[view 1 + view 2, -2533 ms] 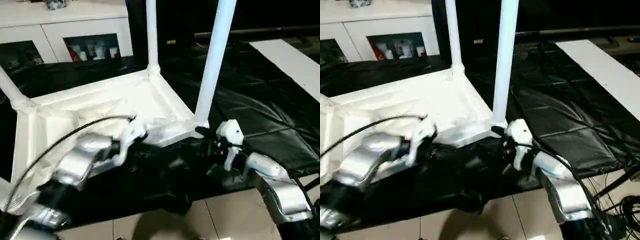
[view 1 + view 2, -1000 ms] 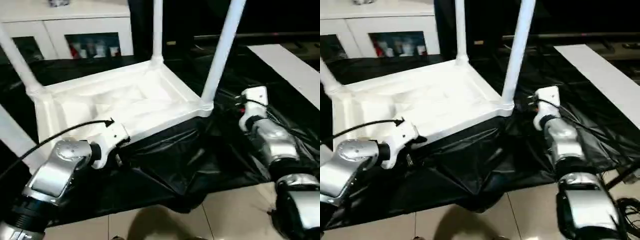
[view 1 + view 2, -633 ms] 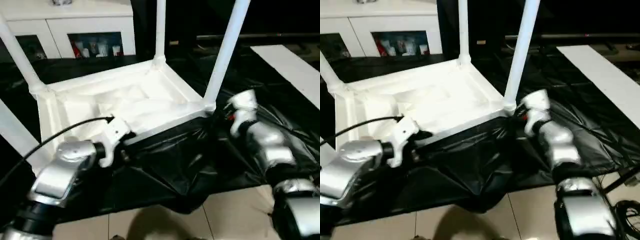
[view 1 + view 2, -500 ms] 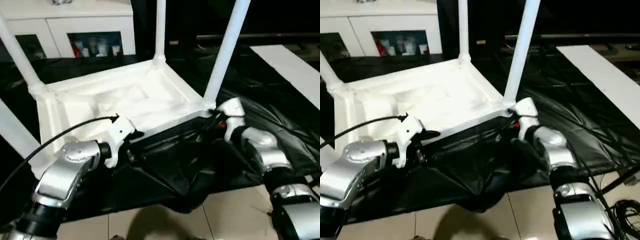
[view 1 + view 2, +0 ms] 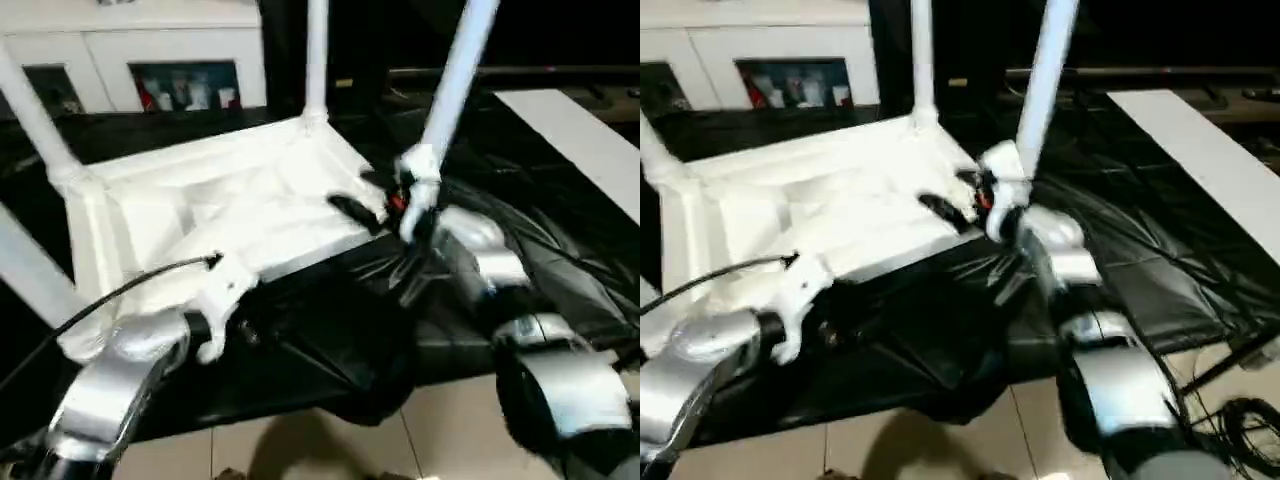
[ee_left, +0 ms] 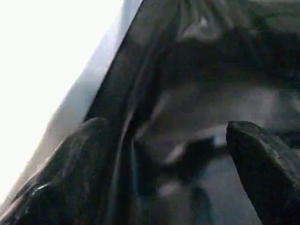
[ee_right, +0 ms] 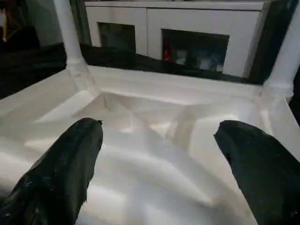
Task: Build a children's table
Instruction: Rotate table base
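Note:
The children's table lies upside down on a black sheet, its white ribbed tabletop facing up. Four white legs stand in its corner sockets: the near right leg, the far right leg, the far left leg and the near left leg. My right gripper hovers open over the tabletop's underside just inside the near right leg; the right wrist view has its fingers wide apart with nothing between. My left gripper is open above the sheet by the tabletop's front edge.
A white cabinet with glass doors stands behind the table. The black sheet spreads to the right, with a white board lying on it. Tiled floor runs along the near side, and cables lie at the right.
My right arm has swung left from beside the near right leg to above the tabletop's underside, and its jaws have widened. The left gripper stays by the front edge.

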You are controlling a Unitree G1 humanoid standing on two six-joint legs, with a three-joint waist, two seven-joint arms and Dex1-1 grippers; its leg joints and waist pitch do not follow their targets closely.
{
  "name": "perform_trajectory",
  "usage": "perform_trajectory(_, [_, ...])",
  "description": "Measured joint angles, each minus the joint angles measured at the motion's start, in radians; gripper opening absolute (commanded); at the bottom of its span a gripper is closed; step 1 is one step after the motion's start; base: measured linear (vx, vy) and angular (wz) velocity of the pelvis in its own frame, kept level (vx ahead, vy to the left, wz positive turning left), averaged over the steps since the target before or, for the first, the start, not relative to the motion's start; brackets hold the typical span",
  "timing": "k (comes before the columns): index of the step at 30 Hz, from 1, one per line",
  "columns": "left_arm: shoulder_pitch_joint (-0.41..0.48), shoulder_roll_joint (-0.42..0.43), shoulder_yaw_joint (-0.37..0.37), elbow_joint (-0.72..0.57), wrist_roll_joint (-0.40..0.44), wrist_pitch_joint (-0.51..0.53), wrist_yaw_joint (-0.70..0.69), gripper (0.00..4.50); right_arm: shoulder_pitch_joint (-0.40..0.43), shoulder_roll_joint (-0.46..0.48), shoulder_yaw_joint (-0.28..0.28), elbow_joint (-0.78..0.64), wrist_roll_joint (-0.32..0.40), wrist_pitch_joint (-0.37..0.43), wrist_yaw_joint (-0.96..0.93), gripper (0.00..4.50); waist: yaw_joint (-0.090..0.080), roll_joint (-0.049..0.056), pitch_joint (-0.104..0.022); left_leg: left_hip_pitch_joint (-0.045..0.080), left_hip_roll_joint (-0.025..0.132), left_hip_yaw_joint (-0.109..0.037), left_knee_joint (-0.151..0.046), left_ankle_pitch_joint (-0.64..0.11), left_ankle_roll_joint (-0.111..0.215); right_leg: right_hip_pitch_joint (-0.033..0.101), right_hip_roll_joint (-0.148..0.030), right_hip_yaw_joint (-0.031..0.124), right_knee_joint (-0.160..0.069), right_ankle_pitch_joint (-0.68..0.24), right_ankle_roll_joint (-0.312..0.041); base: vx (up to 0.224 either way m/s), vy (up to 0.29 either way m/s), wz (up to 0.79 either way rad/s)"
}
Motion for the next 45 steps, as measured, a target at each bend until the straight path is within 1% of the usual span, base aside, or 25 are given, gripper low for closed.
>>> perform_trajectory(1, [0.019,0.004,0.001,-0.019,-0.003,0.013,0.006,4.5,-0.017,0.006,-0.001,0.028,-0.004,-0.011,-0.025,4.3,0.006,-0.004,0.002,0.0,0.0,0.0,0.0,0.0,0.0,0.0,0.0,0.0,-0.001,0.0,0.0,0.0,0.0,0.0])
perform_trajectory(2, [0.034,0.006,0.002,-0.033,-0.005,0.021,0.013,4.5,-0.031,0.011,-0.004,0.051,-0.012,-0.016,-0.063,4.3,0.008,-0.006,0.004,-0.001,0.0,0.0,0.0,0.0,0.0,0.0,0.0,0.001,-0.001,0.0,0.0,0.0,0.0,0.0])
perform_trajectory(4, [0.054,0.007,0.003,-0.053,-0.005,0.037,0.026,4.5,-0.063,0.012,-0.023,0.096,-0.023,-0.027,-0.146,4.3,0.016,-0.01,0.006,-0.001,0.0,0.0,0.0,0.0,0.0,0.0,-0.001,0.001,-0.002,0.0,0.0,0.0,0.0,0.0])
perform_trajectory(8, [0.071,0.01,0.003,-0.059,0.017,0.039,0.06,4.5,-0.117,-0.001,-0.07,0.146,-0.023,-0.036,-0.294,4.3,0.018,-0.016,0.009,-0.001,-0.001,0.0,0.0,0.0,0.0,0.0,0.0,0.001,-0.001,0.0,0.0,0.0,0.0,0.0])
perform_trajectory(11, [0.075,0.011,0.006,-0.059,0.032,0.034,0.084,4.5,-0.141,-0.025,-0.102,0.172,-0.019,-0.056,-0.356,4.3,0.014,-0.017,0.01,-0.001,-0.001,0.0,0.0,0.0,0.0,0.0,0.0,0.001,-0.001,0.0,0.0,0.0,0.0,0.0])
perform_trajectory(13, [0.077,0.011,0.014,-0.059,0.037,0.029,0.101,4.5,-0.144,-0.034,-0.109,0.182,-0.019,-0.061,-0.377,4.3,0.013,-0.019,0.01,-0.001,-0.001,0.0,0.0,0.0,0.0,0.0,0.0,0.001,0.0,0.0,0.001,0.0,0.0,0.0])
perform_trajectory(15, [0.08,0.012,0.019,-0.059,0.038,0.02,0.109,4.5,-0.144,-0.038,-0.111,0.19,-0.02,-0.072,-0.397,4.3,0.016,-0.019,0.01,-0.001,-0.001,0.0,0.0,0.0,0.0,0.0,0.0,0.001,0.0,0.0,0.001,0.0,0.0,0.0])
perform_trajectory(18, [0.094,0.022,0.023,-0.058,0.043,0.006,0.114,4.5,-0.144,-0.054,-0.112,0.208,-0.023,-0.085,-0.422,4.3,0.025,-0.021,0.01,-0.002,-0.001,0.0,0.0,0.0,0.0,0.0,0.0,0.001,-0.001,0.0,0.001,0.0,0.0,0.0])
perform_trajectory(21, [0.098,0.033,0.031,-0.053,0.045,-0.001,0.113,4.5,-0.144,-0.089,-0.125,0.228,-0.031,-0.089,-0.449,4.3,0.045,-0.021,0.01,-0.003,-0.001,0.001,0.001,0.0,0.0,0.0,-0.001,0.002,-0.001,0.0,0.001,0.0,0.0,0.0])
perform_trajectory(27, [0.099,0.033,0.027,-0.045,0.042,-0.043,0.107,4.5,-0.14,-0.15,-0.139,0.258,-0.057,-0.09,-0.497,4.3,0.056,-0.02,0.01,-0.008,-0.001,0.001,0.006,0.0,0.001,0.0,-0.001,0.002,0.0,0.0,0.001,0.0,0.0,0.0])
perform_trajectory(32, [0.097,0.034,0.026,-0.029,0.041,-0.077,0.103,4.5,-0.139,-0.222,-0.147,0.261,-0.064,-0.094,-0.521,4.3,0.057,-0.021,0.01,-0.008,-0.001,0.001,0.007,0.001,0.002,0.0,-0.001,0.002,0.002,0.0,0.001,0.0,0.0,0.0])
perform_trajectory(35, [0.097,0.034,0.026,-0.028,0.025,-0.098,0.091,4.5,-0.139,-0.246,-0.149,0.263,-0.071,-0.096,-0.527,4.3,0.052,-0.021,0.009,-0.008,-0.001,0.001,0.007,0.002,0.002,0.0,-0.001,0.002,0.003,0.0,0.001,0.0,0.0,0.0])
perform_trajectory(36, [0.098,0.034,0.027,-0.028,0.018,-0.105,0.083,4.5,-0.139,-0.251,-0.155,0.263,-0.075,-0.096,-0.527,4.3,0.051,-0.021,0.009,-0.008,-0.001,0.001,0.007,0.002,0.002,0.0,-0.001,0.002,0.004,0.0,0.001,0.0,0.0,0.0])
perform_trajectory(38, [0.112,0.043,0.055,-0.031,-0.031,-0.126,0.034,4.5,-0.139,-0.263,-0.161,0.263,-0.077,-0.097,-0.495,4.3,0.045,-0.022,0.009,-0.007,-0.001,0.001,0.007,0.002,0.002,0.0,-0.001,0.002,0.004,0.0,0.001,0.0,0.0,0.0])
perform_trajectory(40, [0.123,0.059,0.08,-0.041,-0.07,-0.134,-0.005,4.5,-0.139,-0.264,-0.162,0.263,-0.077,-0.097,-0.461,4.3,0.042,-0.022,0.009,-0.007,0.0,0.001,0.008,0.002,0.002,0.0,-0.001,0.002,0.005,0.0,0.001,0.0,0.0,0.0])
perform_trajectory(42, [0.154,0.073,0.124,-0.083,-0.145,-0.134,-0.07,4.5,-0.139,-0.26,-0.159,0.264,-0.077,-0.097,-0.415,4.3,0.035,-0.022,0.009,-0.006,0.0,0.001,0.008,0.002,0.003,0.0,-0.001,0.003,0.005,0.0,0.001,0.0,0.0,0.0])
perform_trajectory(43, [0.175,0.081,0.156,-0.109,-0.2,-0.132,-0.116,4.5,-0.138,-0.252,-0.154,0.264,-0.081,-0.098,-0.382,4.3,0.03,-0.022,0.008,-0.006,0.0,0.001,0.008,0.002,0.003,0.0,-0.001,0.003,0.006,0.0,0.001,0.0,0.0,0.0])
perform_trajectory(45, [0.191,0.095,0.191,-0.127,-0.257,-0.118,-0.163,4.5,-0.128,-0.238,-0.146,0.258,-0.086,-0.104,-0.353,4.3,0.028,-0.023,0.008,-0.005,0.0,0.001,0.008,0.002,0.002,0.0,-0.001,0.003,0.008,-0.001,0.001,0.0,0.0,0.0])
